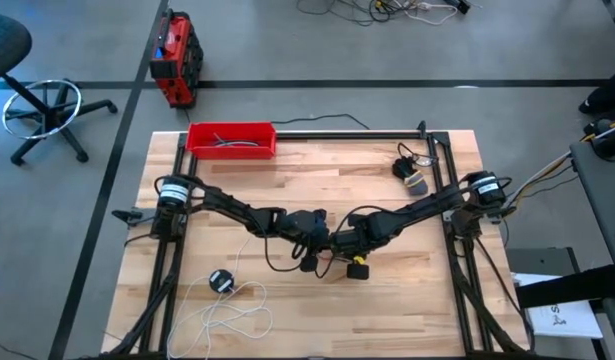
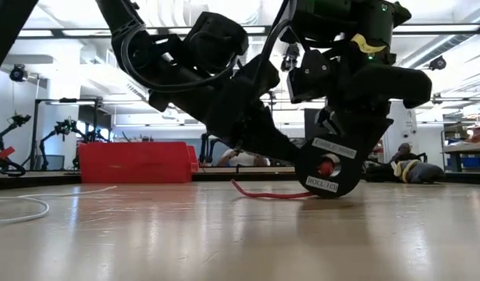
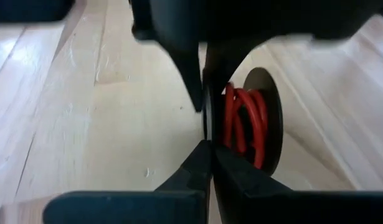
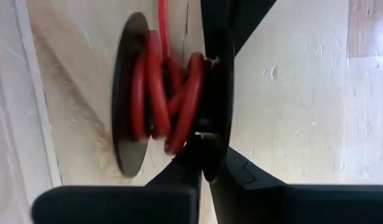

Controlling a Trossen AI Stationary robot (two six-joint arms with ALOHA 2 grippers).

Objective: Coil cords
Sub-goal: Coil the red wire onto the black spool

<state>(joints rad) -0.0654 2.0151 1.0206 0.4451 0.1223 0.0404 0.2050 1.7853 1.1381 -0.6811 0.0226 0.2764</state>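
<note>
1. Meeting near the middle of the wooden table [image 1: 407,300], both arms are reaching inward from their bases at the two sides.
2. The left gripper [image 3: 207,127] is pinching one black disc of a small spool [image 2: 328,173], with its fingers closed on the disc's edge.
3. The right gripper [image 4: 210,140] is pinching the same disc, with its fingers also closed on the edge, so the two grippers are holding the same spool from opposite sides.
4. The red cord [image 4: 169,99] is lying wound in several loops around the core between the two discs.
5. In the low view, the spool is standing on its edge, touching the table or just above it, and a short red tail of the cord is trailing from it along the wood.
6. The white cord [image 1: 232,315] is lying loose in open loops near the front left part of the table, well apart from the grippers.
7. Its round black disc [image 1: 221,281] is lying flat on the wood just beside those loops.
8. A red tray [image 1: 230,139] is sitting at the back left edge of the table, with dark grey cables inside it.
</note>
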